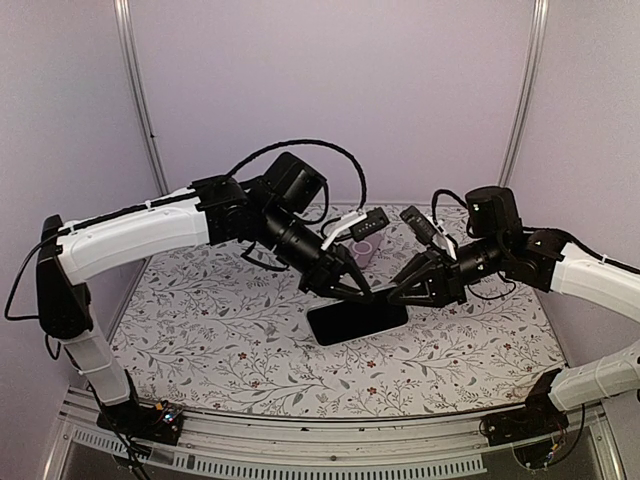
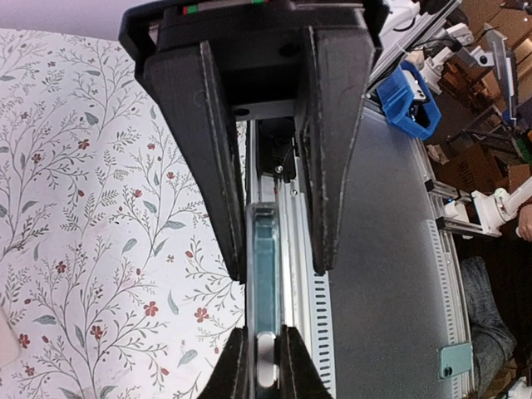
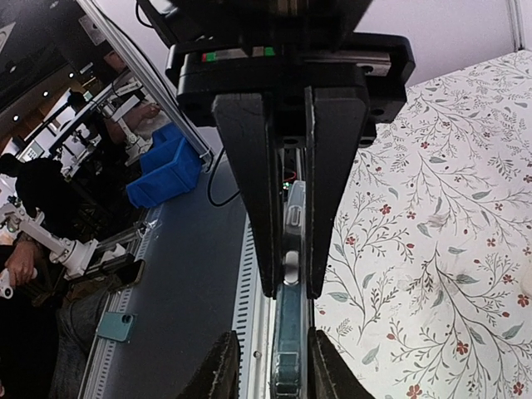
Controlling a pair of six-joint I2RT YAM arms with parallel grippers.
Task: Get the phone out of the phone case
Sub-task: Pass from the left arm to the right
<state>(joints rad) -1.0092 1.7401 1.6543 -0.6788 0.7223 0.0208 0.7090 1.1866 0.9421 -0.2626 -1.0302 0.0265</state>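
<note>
The phone (image 1: pixel 355 322), a dark slab in a clear phone case, is held up high over the floral table between the two arms. From the left, my left gripper (image 1: pixel 362 293) is shut on its far long edge. My right gripper (image 1: pixel 393 296) meets it tip to tip from the right, part open around the same edge. The left wrist view shows the teal edge (image 2: pixel 264 266) and a silver side button (image 2: pixel 265 366) running between my left gripper's (image 2: pixel 276 266) fingers. In the right wrist view, the clear case rim (image 3: pixel 291 332) passes between my right gripper's (image 3: pixel 289 287) fingers.
A small flat lilac object (image 1: pixel 363 251) lies on the table behind the grippers. The table's metal front rail (image 1: pixel 320 440) runs along the near edge, and enclosure walls close the back and sides. Blue bins (image 3: pixel 166 170) sit on a grey surface beyond the table.
</note>
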